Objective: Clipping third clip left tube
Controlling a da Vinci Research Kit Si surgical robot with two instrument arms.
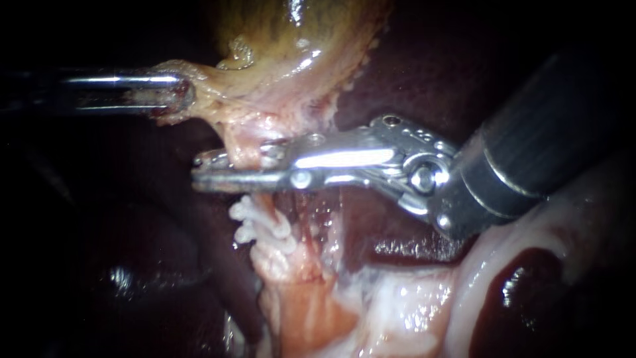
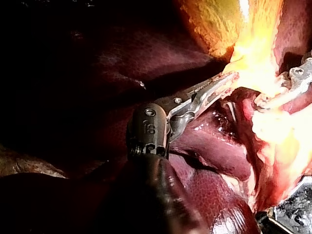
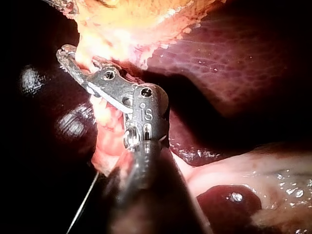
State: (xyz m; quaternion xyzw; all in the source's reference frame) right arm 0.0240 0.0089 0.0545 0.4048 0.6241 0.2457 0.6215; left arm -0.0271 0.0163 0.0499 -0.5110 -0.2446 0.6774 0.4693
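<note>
My right instrument [image 1: 205, 170] comes in from the upper right, and its long jaws lie across the left tube [image 1: 240, 142] just under the gallbladder [image 1: 291, 40], open around it, one on each side. White clips [image 1: 255, 225] sit on the same tube a little below the jaws. In the right wrist view the right instrument [image 3: 73, 61] reaches into pale tissue, so its jaw tips are partly hidden. My left instrument [image 1: 177, 99] enters from the left, shut on a flap of the gallbladder's edge and holding it out sideways. In the left wrist view the left instrument [image 2: 225, 82] ends in glaring bright tissue.
Dark liver [image 1: 424, 66] lies behind and to the right of the gallbladder, and more liver [image 1: 132, 265] lies at the lower left. A thick pale tissue rim [image 1: 503, 245] curves under the right instrument's shaft. A reddish strand [image 1: 313, 232] runs beside the clipped tube.
</note>
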